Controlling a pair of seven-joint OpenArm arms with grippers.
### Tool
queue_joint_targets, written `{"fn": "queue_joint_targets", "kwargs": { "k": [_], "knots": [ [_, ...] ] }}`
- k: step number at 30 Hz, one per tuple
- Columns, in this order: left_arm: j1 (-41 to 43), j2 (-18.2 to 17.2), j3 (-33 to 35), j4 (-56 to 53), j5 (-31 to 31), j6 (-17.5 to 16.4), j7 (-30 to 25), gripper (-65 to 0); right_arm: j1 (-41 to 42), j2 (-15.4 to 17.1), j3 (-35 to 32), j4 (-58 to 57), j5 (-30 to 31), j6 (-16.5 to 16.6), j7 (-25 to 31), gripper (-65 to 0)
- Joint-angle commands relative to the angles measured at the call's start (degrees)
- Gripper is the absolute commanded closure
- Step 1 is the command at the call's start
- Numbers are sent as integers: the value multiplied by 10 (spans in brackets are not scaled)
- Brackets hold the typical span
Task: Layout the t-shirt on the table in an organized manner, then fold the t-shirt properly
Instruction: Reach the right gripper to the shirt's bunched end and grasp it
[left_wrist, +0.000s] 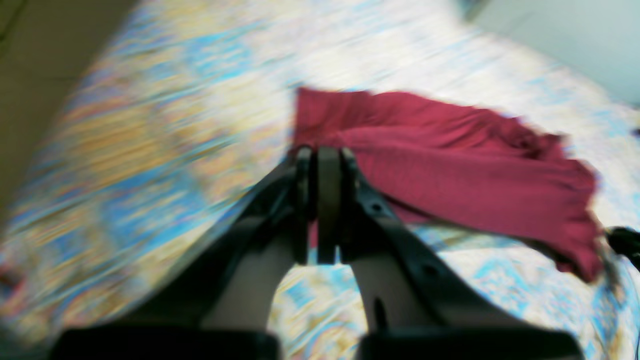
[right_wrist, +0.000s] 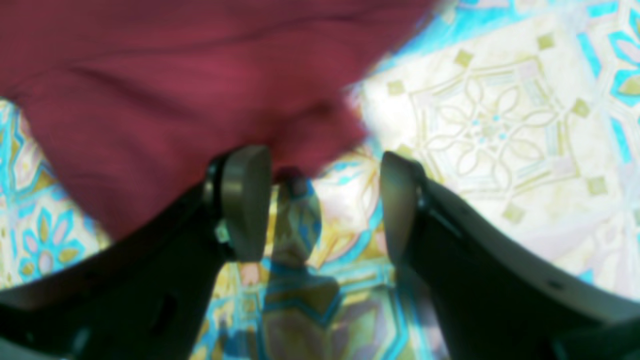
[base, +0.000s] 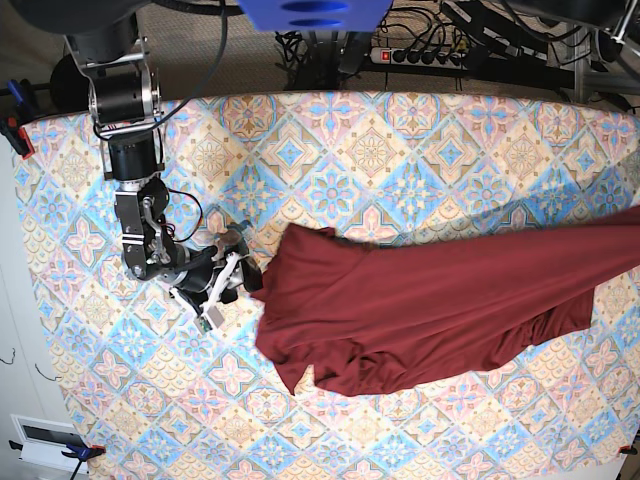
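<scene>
The dark maroon t-shirt (base: 430, 310) lies stretched in a long crumpled band across the table (base: 400, 130), from the middle to the right edge of the base view. My left gripper (left_wrist: 322, 152) is shut on a fold of the t-shirt (left_wrist: 450, 170), which trails away from its tips over the table (left_wrist: 175, 100); this view is blurred. That arm is outside the base view. My right gripper (base: 228, 288) stands open just left of the shirt's bunched end. Between its fingers (right_wrist: 245, 200) the shirt's edge shows with the table (right_wrist: 500, 125) below it, and the t-shirt (right_wrist: 175, 90) reaches the left finger.
A power strip (base: 420, 55) and cables lie beyond the table's far edge. A red clamp (base: 20, 135) holds the cloth at the far left corner. The right arm's column (base: 120, 100) stands at the table's upper left. Floor (left_wrist: 30, 75) shows past the table edge.
</scene>
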Motion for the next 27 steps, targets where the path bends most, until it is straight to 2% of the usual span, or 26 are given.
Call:
{"fn": "queue_joint_targets", "kwargs": {
  "k": [1, 4, 8, 15, 20, 24, 27],
  "knots": [
    [1, -26, 0, -6, -17, -2, -16, 0, 25, 4, 3, 4, 14, 3, 18, -338],
    [8, -38, 0, -32, -15, -3, -18, 0, 28, 4, 2, -11, 14, 3, 18, -338],
    [16, -37, 2, -35, -14, -3, -18, 0, 28, 3, 0, -24, 14, 3, 18, -338],
    [16, -25, 3, -35, -13, -3, -16, 0, 28, -52, -1, -25, 14, 3, 17, -338],
    [16, -23, 22, -35, -13, -3, -17, 0, 28, -57, -2, -23, 14, 3, 13, -338],
    [16, -22, 37, -35, -13, -3, -18, 0, 28, -78, -2, -25, 14, 3, 13, -338],
    [15, -10, 37, -35, -14, -3, -18, 0, 28, -80, -2, -25, 14, 3, 12, -338]
  ]
}}
